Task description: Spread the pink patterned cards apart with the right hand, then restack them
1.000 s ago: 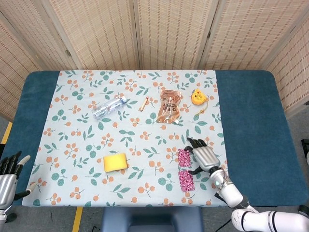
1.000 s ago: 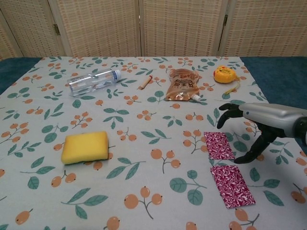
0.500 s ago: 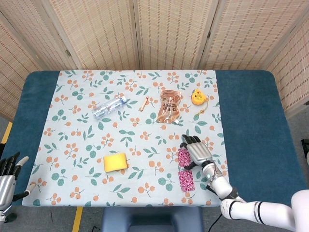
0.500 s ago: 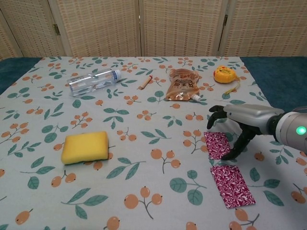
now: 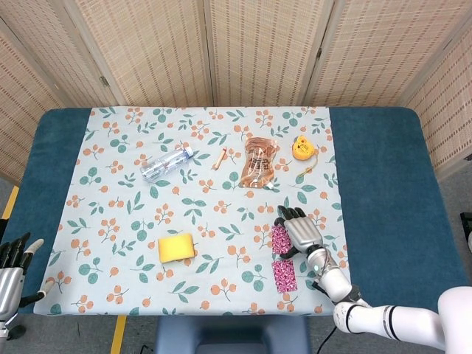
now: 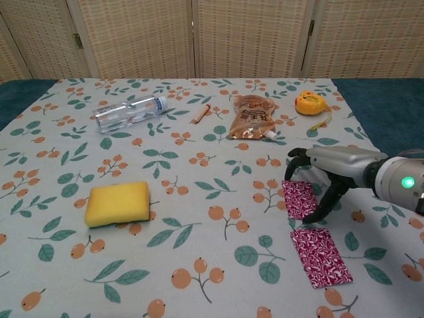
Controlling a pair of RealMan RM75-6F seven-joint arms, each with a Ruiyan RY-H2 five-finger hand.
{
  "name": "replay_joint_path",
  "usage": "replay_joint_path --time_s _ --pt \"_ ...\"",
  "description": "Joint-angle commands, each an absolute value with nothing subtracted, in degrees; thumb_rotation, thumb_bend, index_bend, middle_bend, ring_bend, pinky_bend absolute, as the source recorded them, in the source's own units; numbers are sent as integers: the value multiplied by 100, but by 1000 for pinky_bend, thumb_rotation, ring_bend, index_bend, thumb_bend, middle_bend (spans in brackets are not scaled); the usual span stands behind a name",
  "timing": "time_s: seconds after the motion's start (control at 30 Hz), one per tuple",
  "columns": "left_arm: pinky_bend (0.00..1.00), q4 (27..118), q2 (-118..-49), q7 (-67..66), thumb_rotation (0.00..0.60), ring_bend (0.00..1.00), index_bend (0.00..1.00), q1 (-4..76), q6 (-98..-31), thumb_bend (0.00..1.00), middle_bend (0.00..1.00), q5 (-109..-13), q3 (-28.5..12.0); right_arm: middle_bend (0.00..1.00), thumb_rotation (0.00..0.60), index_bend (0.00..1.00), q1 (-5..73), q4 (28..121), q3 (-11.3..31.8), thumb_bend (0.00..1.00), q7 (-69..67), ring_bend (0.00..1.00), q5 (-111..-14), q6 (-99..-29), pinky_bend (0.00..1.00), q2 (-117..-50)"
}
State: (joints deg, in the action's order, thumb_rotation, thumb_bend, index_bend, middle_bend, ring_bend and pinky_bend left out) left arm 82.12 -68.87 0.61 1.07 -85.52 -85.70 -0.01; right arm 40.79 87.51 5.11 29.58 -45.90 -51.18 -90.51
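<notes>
Two pink patterned cards lie apart on the floral cloth at the front right. The far card (image 6: 299, 199) (image 5: 279, 237) sits just above the near card (image 6: 320, 257) (image 5: 284, 275), with a small gap between them. My right hand (image 6: 326, 169) (image 5: 299, 229) arches over the far card, fingers spread. Its fingertips (image 6: 289, 173) point down at the card's far edge and its thumb is at the card's near edge. It grips nothing. My left hand (image 5: 10, 270) hangs off the table's front left corner, fingers apart and empty.
A yellow sponge (image 6: 118, 203) lies at the front left. Along the back are a clear bottle (image 6: 129, 112), a small wooden stick (image 6: 201, 114), a brown pouch (image 6: 250, 118) and a yellow tape measure (image 6: 310, 103). Blue table (image 5: 383, 184) shows beside the cloth.
My right hand has moved left and come down over the far card. Both cards lie where they were. The left hand has barely shifted.
</notes>
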Motion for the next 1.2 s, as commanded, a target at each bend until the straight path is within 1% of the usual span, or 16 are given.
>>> replay_joint_path --time_s 0.03,0.17,0.47,0.7,0.83,0.93,1.03,1.2 --pt "0 8204 -6891 65 600 47 156 108 -8545 272 17 -8567 -2 0 531 239 4101 8742 494 148 2980 0 -4549 -5115 0 -9062" --pt "0 8193 -6899 70 600 47 156 113 -8535 272 17 -8569 -1 0 530 239 4121 8759 464 148 3018 0 -4460 -5119 0 -9054" --pt "0 8174 -6918 75 600 47 155 123 -8519 272 17 -8577 0 2 556 256 4085 8969 449 148 2893 0 -4495 -5203 0 -8873" --pt "0 8192 -6905 56 600 47 152 128 -8519 272 16 -8571 -8 2 556 255 3925 9470 368 147 2687 0 -4830 -5372 0 -8439" --pt "0 8232 -6904 11 600 47 152 144 -8513 272 17 -8589 -10 2 556 255 3772 9969 214 149 2488 0 -5184 -5411 0 -8085" --pt "0 8271 -6898 -20 600 47 152 154 -8527 271 17 -8608 -15 2 557 255 3665 10216 -3 148 2375 0 -5541 -5360 0 -7913" --pt "0 8307 -6881 -50 600 47 152 157 -8535 272 16 -8616 -16 2 554 255 3567 10333 -210 148 2288 0 -5880 -5325 0 -7849" --pt "0 8351 -6861 -74 600 47 152 147 -8563 272 17 -8635 -7 2 556 256 3458 10338 -427 148 2188 0 -6296 -5281 0 -7909"
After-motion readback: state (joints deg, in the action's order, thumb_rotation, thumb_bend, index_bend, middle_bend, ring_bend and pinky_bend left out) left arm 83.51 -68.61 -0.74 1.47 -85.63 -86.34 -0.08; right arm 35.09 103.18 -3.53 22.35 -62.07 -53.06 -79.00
